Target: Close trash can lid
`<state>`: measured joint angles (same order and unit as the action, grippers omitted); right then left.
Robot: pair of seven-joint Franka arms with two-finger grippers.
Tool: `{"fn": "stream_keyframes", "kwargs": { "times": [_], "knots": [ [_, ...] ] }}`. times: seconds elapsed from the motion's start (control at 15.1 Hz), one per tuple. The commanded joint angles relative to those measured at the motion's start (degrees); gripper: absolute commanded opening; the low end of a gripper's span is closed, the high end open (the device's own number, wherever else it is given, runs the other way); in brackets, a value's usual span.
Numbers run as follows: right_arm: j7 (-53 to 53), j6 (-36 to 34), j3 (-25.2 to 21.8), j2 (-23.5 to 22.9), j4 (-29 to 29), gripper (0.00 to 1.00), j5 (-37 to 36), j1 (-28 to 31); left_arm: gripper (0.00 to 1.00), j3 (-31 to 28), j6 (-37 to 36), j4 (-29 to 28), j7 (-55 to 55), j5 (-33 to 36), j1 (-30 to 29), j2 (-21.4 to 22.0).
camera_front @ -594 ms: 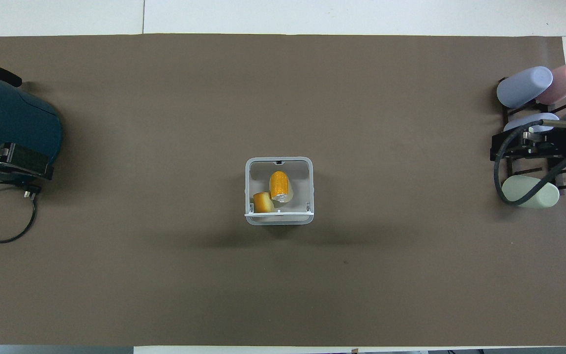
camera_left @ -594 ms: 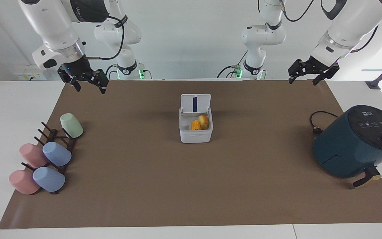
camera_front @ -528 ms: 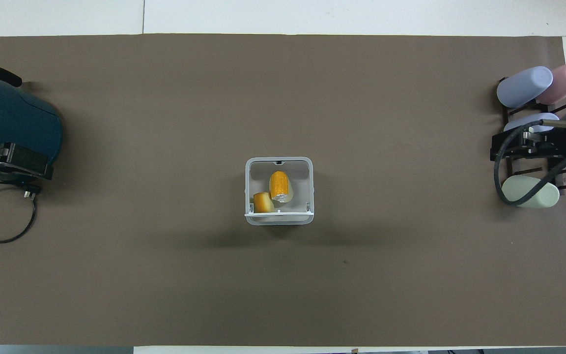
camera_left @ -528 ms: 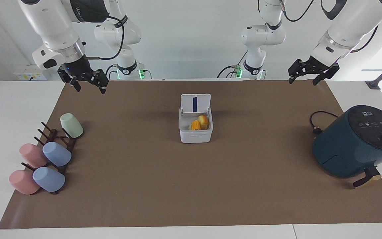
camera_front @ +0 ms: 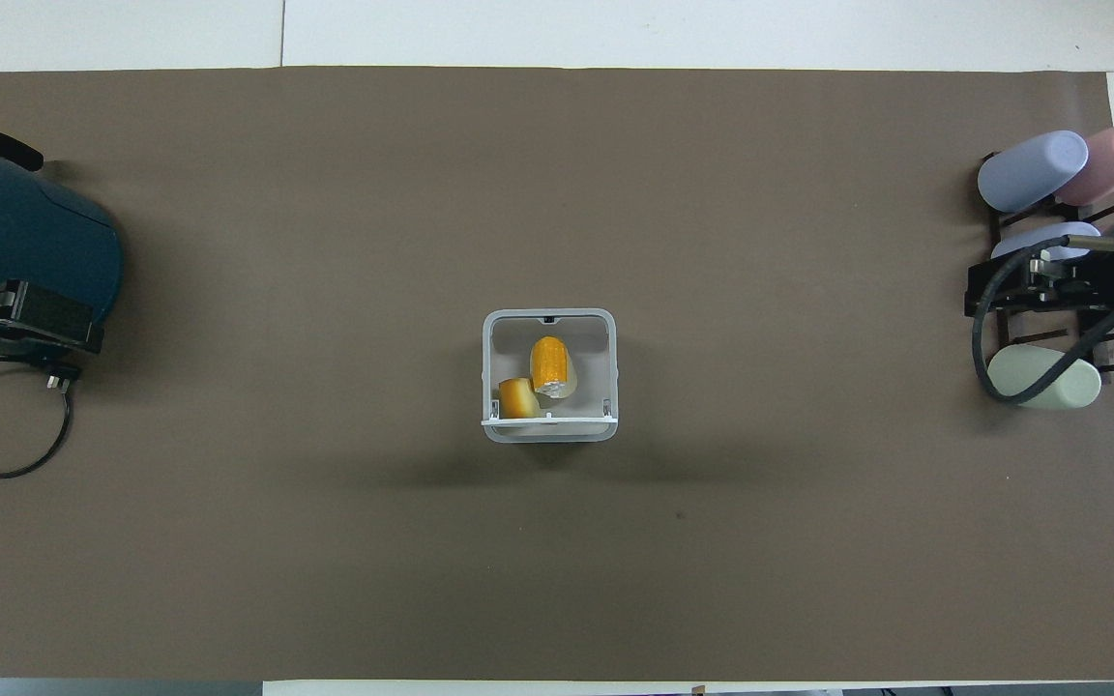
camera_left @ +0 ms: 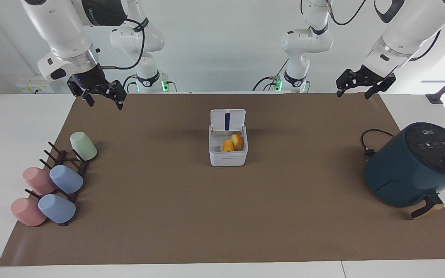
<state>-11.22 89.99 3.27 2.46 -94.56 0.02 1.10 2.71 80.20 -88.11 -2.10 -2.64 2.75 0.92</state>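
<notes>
**Both hands raised at the mat's ends, lid standing open**

Left hand (camera_left: 357, 84) hangs in the air over the middle of the brown mat's edge at the left arm's end of the bench (camera_left: 14, 116), its fingers spread apart and holding nothing. The right hand (camera_left: 99, 94) hangs over the middle of the mat's edge at the right arm's end, fingers likewise spread and empty. Each is well apart from the trash can (camera_left: 228, 156), which sits near the middle of the mat.

The lid (camera_left: 228, 119) stands upright on the can's edge nearer to the robots, its underside with the dark blue strip turned away from them. Inside the open can lie two orange-yellow food pieces (camera_front: 549, 364).

A teal air fryer (camera_left: 415, 164) stands at the left arm's end of the bench, with a black cable (camera_left: 369, 141) coiled beside it. At the right arm's end, a dark rack (camera_left: 66, 162) carries pink, blue and green cups (camera_left: 66, 179).
</notes>
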Motion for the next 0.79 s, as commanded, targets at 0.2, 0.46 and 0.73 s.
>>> {"fn": "stream_keyframes", "kwargs": {
  "times": [0.2, 0.46, 0.73],
  "knots": [
    [1.1, -0.5, 0.5, 0.0, 0.1, 1.0, 0.0, 0.7, 0.95, 1.9, 3.8, -2.6, 4.2, 0.4, 5.6, 1.6],
    [1.1, -0.5, 0.5, 0.0, 0.1, 1.0, 0.0, 0.7, 0.0, 2.1, 13.0, -13.9, 21.3, -0.2, 20.3, 7.2],
    [1.2, -0.5, 0.5, 0.0, 0.1, 1.0, 0.0, 0.7, 0.0, 2.1, 18.5, -20.9, 30.5, -2.0, 32.4, 9.4]
  ]
}}
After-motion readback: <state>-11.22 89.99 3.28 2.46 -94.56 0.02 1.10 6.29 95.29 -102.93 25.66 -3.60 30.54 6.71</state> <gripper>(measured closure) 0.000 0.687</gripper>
